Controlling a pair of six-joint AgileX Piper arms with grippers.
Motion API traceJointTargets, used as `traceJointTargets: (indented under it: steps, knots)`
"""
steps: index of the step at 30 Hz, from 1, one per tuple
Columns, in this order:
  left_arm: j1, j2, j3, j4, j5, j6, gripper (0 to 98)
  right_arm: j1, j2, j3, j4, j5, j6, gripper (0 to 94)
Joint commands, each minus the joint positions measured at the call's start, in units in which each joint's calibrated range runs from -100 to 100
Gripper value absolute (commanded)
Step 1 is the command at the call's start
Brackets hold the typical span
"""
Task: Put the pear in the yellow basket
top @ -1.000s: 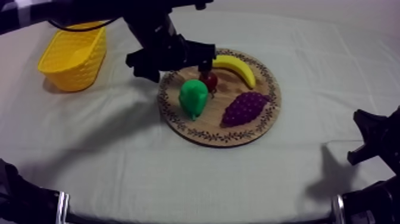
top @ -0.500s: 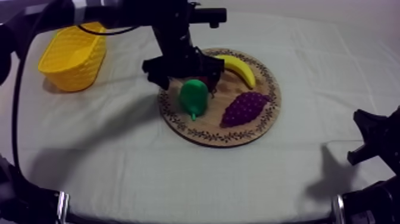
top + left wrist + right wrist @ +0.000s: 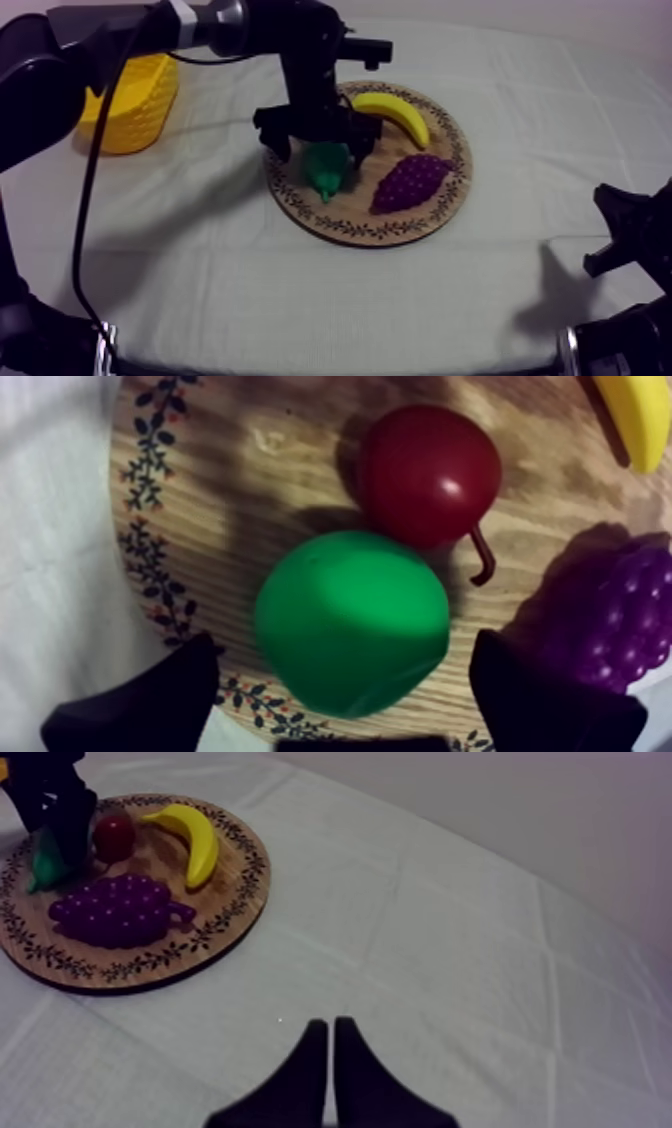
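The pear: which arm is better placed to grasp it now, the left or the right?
Left. The left pincer is open over the pear on the wooden board, with one finger at each side. The right pincer is shut and lies well away from the board.

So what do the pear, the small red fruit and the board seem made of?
The pear looks like smooth plastic, evenly green with a soft sheen. The small red fruit seems glossy plastic: a sharp bright highlight, stem in the same red. The board appears wooden, or wood-printed: visible grain, a leaf pattern round its rim.
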Motion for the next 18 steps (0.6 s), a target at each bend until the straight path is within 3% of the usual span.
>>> traceJointTargets:
  steps: [1,10,18]
  knots:
    - [-0.07,0.74,-0.56,0.11,0.33,-0.32,94.2,0.03,-0.01,-0.01,0.00,0.00,0.00,0.5]
    - [-0.49,4.22,-4.33,0.36,3.02,-1.11,88.2,0.03,-0.01,-0.01,0.00,0.00,0.00,0.5]
    - [-0.39,5.37,-5.51,0.44,3.34,-1.30,67.1,0.03,-0.01,-0.01,0.00,0.00,0.00,0.5]
